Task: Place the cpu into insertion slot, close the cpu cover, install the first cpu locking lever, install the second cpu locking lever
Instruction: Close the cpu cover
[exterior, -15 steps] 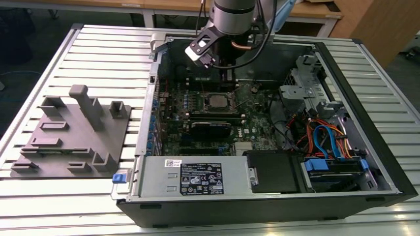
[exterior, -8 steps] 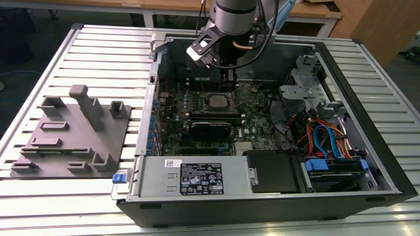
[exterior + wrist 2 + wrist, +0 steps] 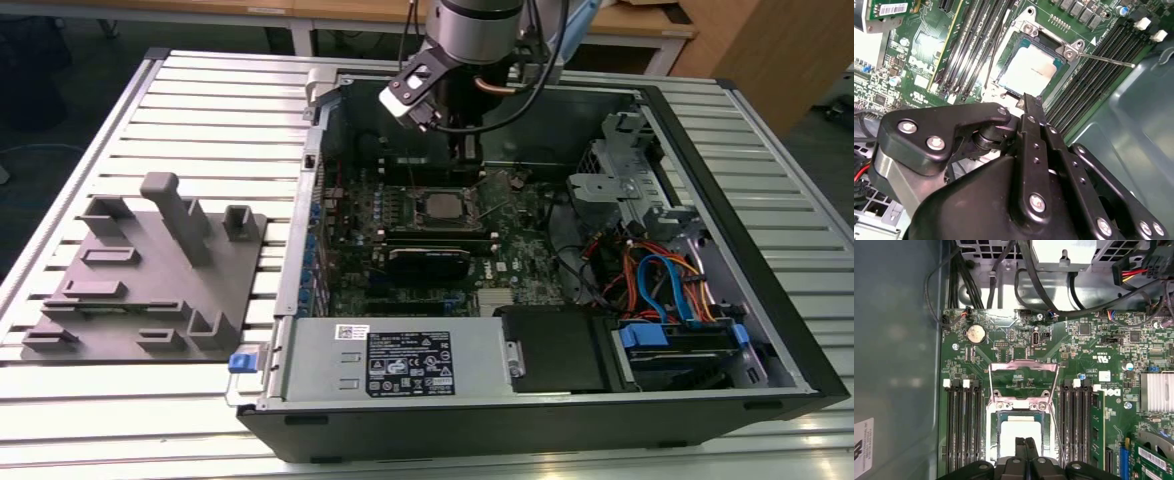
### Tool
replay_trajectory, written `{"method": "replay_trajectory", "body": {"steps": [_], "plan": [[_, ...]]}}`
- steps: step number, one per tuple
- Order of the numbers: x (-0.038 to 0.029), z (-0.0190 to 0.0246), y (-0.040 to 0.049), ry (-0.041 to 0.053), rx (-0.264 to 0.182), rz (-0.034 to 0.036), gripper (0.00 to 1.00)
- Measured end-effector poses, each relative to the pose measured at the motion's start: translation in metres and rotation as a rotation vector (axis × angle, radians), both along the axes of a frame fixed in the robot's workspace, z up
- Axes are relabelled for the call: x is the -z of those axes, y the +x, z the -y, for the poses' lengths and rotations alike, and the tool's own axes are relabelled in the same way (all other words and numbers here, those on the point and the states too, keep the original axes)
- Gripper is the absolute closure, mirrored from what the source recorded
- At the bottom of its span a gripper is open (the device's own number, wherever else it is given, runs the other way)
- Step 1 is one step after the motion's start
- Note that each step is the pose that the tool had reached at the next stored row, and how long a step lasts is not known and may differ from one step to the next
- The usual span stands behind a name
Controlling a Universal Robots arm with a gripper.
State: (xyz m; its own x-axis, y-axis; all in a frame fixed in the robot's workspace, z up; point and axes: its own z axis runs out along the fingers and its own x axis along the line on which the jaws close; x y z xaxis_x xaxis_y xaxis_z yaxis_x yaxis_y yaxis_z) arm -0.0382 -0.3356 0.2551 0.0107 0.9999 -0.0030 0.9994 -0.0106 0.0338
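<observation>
While poised inside the open computer case (image 3: 534,430) on the slatted bench (image 3: 200,100), carries the end effector (image 3: 1025,444) with both fingers pressed flat together and nothing pinched between them. Hangs it over the chip (image 3: 1021,430), toward the hinge of the cover (image 3: 1024,366), fingertips (image 3: 1020,446) overlapping the opposite edge in the first wrist view; not touching the metal but raised above it. Shows the chip seated flat in the socket (image 3: 999,435), dull silver top upward, ringed by the metal rim. Has the cover swung open and off the chip, green board visible through its square cut-out, on the side of the socket nearer the end effector. In the second wrist view, sets the end effector (image 3: 1030,100) just beside the chip (image 3: 1029,70), with a thin metal lever (image 3: 1104,59) jutting from the socket's end opposite the hinge across the long memory slots (image 3: 1089,77). In the exterior view, places the chip (image 3: 442,208) mid-board under the arm (image 3: 474,30), with a grey fixture block (image 3: 147,270) well apart on the bench at the exterior view's left.
</observation>
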Motion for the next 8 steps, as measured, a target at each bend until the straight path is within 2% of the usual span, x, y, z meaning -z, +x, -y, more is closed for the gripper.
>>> {"method": "replay_trajectory", "body": {"steps": [5, 8], "plan": [[-0.0063, 0.0000, 0.0000, 0.0001, 0.002, 0.0000, 0.90], [-0.0070, 0.0000, 0.0000, 0.0002, 0.002, 0.0001, 0.90]]}}
